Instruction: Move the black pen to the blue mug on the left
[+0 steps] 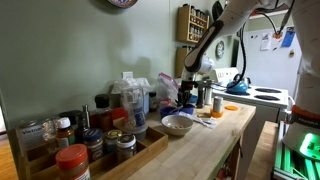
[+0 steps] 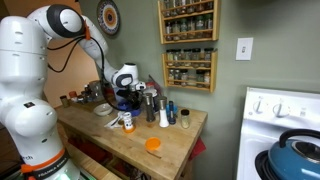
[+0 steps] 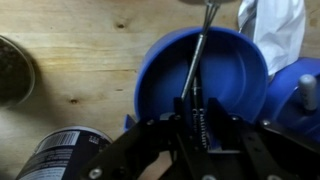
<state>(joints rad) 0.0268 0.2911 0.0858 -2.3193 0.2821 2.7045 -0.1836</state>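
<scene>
**Tool closing on the pen, right over the blue mug**

The wrist view is the only one that shows the grab. The tool is closing on the black pen, with 1 finger on each side of the barrel. The pen runs from the fingers straight over the opening of the blue mug, and its far end stops short of the far rim in the picture. I can't tell how high it reaches above the mug or whether any of it is inside.

In both exterior views the pen is too small to make out. They just show the arm reaching down so the tool sits low in the clutter at the back of the wooden desk.

It's crowded around the mug. There's a labelled can near the tool, another blue container just beside the mug, and something white behind it. Further off are a white bowl, a wall spice rack and a blue kettle.
</scene>
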